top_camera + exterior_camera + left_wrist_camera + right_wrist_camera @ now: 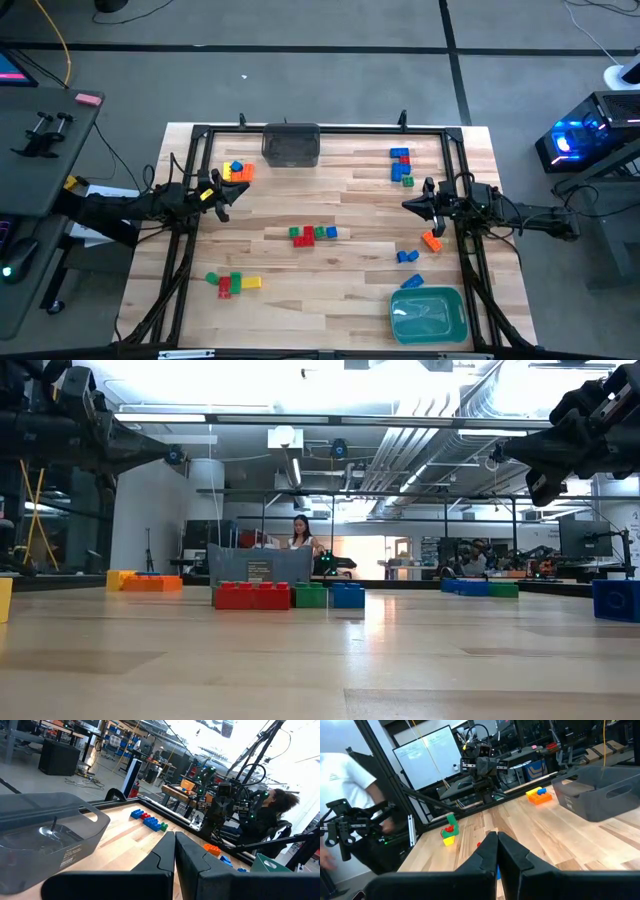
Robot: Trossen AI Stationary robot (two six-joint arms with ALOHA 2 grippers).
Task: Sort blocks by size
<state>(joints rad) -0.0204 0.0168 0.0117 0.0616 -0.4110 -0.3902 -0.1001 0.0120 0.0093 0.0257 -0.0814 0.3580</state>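
At the left edge of the pale wooden table [330, 285], the left gripper [222, 196] hangs above the boards with its two dark fingers pressed together on nothing; just beyond it, near the far left corner, lies a small cluster of orange, blue and yellow studded plastic bricks [236, 172]; near the front left sits a second group in green, red and yellow [232, 283]. At the middle of the far edge stands the dark grey plastic bin [291, 145]; at the table's centre runs a short row of red, green and blue bricks [313, 235]. Farther right, a column of blue, red and green bricks [401, 166] lies near the far right corner; the right gripper [421, 205] hovers at the right side, fingers likewise closed and empty; an orange brick [431, 241] lies just by it, with what seem to be two blue bricks [408, 257] nearer the front; the teal plastic tray [429, 315] fills the front right corner.
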